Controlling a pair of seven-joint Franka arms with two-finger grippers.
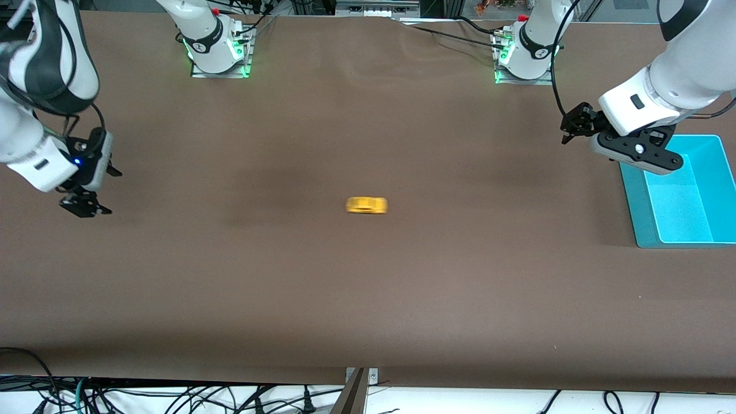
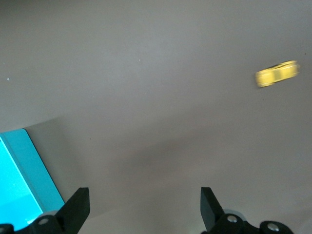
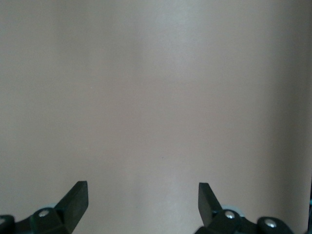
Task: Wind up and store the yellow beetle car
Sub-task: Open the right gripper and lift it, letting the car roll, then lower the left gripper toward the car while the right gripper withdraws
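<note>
The fingers (image 2: 78, 207) of the left gripper (image 2: 144, 207) are wide apart and hold nothing, and the fingers (image 3: 75, 197) of the right gripper (image 3: 143, 200) are wide apart and hold nothing too. The left gripper (image 1: 575, 125) hangs over the brown bench (image 1: 368, 287) at the left arm's end, just beside the bright blue plastic bin (image 1: 690, 195) with its open top. The edge of that bin (image 2: 29, 170) shows in the left wrist view as well. The right gripper (image 1: 85, 204) hangs over the bare bench at the right arm's end, and its wrist view shows only the brown bench (image 3: 156, 97) below it. The tiny yellow beetle car (image 1: 366, 205) sits on the bench near the middle, alone, well apart from both grippers and from the blue bin. It looks blurry, a small yellow smear with rounded ends. In the left wrist view the little yellow car (image 2: 277, 74) shows well away from the fingers, also blurry. Nothing touches the car.
</note>
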